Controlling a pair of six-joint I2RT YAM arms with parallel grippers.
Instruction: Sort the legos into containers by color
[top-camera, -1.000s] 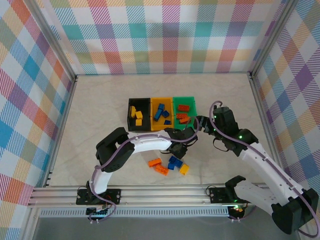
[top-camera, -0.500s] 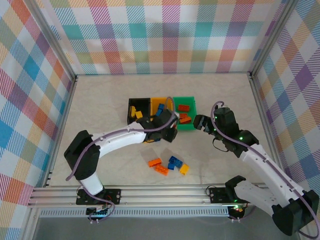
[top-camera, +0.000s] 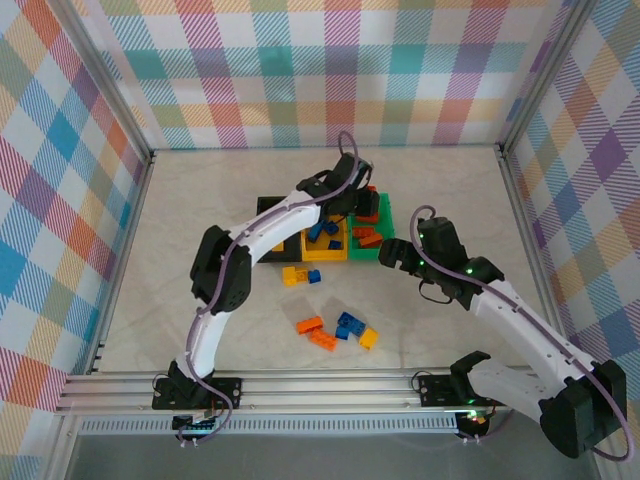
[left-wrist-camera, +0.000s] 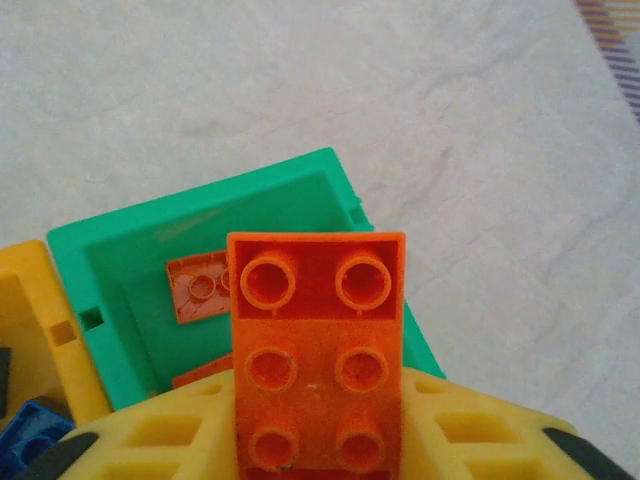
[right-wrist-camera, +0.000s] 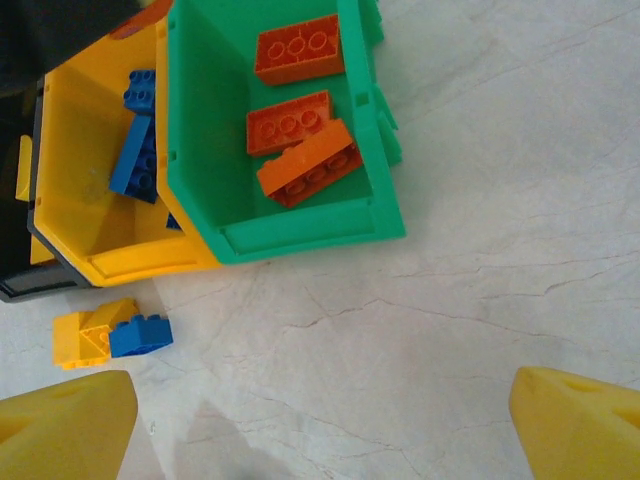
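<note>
Light: bright, even, from overhead. Shadows: soft, faint on bench (right-wrist-camera: 450, 300). Focus: fingertips (right-wrist-camera: 60, 430) of right tool (right-wrist-camera: 320, 430) blurred at close range.

In orange: one studded brick (left-wrist-camera: 318, 350) between yellow left-gripper fingers (left-wrist-camera: 170, 440), plus three orange bricks (right-wrist-camera: 290, 125) inside the green bin (right-wrist-camera: 300, 238). Blue bricks (right-wrist-camera: 135, 150) within the yellow-orange bin (right-wrist-camera: 75, 180). Alongside, a black bin (top-camera: 263, 212). On the marbled off-white table (top-camera: 200, 220), loose bricks (top-camera: 348, 325) in yellow, blue and orange. Behind, pastel plaid walls (top-camera: 330, 70) crossed in teal, orange, purple and yellow. White arms (top-camera: 520, 330), black joints.
</note>
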